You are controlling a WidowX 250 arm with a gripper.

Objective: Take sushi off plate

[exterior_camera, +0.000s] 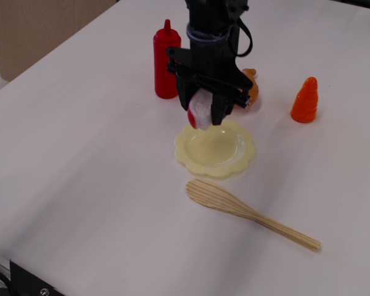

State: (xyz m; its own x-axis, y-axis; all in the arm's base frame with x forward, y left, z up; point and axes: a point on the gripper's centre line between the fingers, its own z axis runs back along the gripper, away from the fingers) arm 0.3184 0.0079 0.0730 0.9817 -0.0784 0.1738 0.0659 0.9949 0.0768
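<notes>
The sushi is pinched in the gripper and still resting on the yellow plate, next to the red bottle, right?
Not quite. The observation.image view shows the sushi held in the gripper clear above the yellow plate, not resting on it. The red bottle does stand nearby.

**White desk under soft, even light**

A broad, matte white desk (80, 160) fills nearly the whole view, its surface smooth and bare-looking, with only faint, diffuse shadows. Beyond the desk's far left edge stands a plain beige panel of wall or furniture (43, 28); which it is cannot be told. At the desk's near left corner, a dark piece of metal hardware with a small screw (34, 283) pokes in from below the edge.
</notes>
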